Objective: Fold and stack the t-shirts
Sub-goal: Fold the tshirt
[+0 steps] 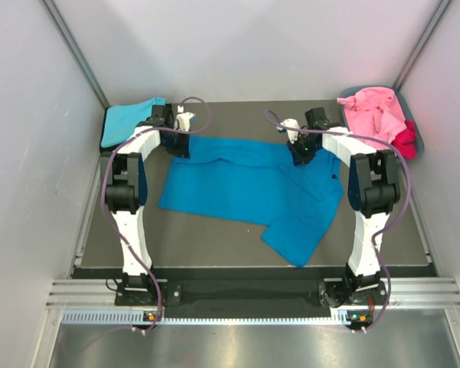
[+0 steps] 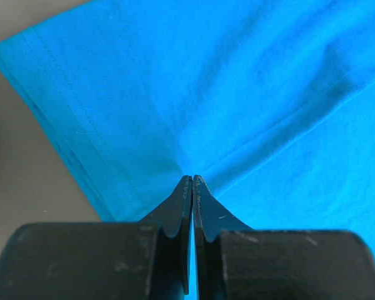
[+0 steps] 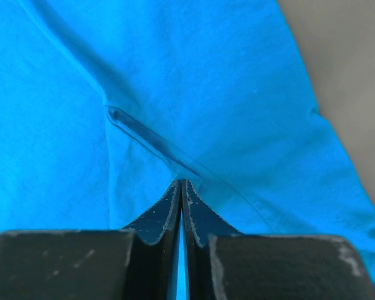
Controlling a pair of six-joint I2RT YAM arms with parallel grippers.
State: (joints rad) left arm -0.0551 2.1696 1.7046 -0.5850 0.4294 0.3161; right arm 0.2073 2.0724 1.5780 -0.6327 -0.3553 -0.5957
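both jaws are clamped on cloth: left gripper (image 2: pixel 192 178) and right gripper (image 3: pixel 182 182) each pinch the near edge of the folded-over strip of the blue t-shirt (image 1: pixel 253 184), spread across the table (image 1: pixel 215 239). step in hand, by judgement: a fold. the next move calls for opening both jaws and letting the cloth go.

From above, my left arm (image 1: pixel 142 142) covers the blue shirt (image 1: pixel 245 188) at its far-left corner and the right arm (image 1: pixel 345 142) covers its far-right one, so both pinches on the folded strip's near edge are hidden. Wrist views crop that shirt; the crimson shirt (image 1: pixel 405 142) (partly tucked behind the pink shirts (image 1: pixel 368 111)) barely shows.
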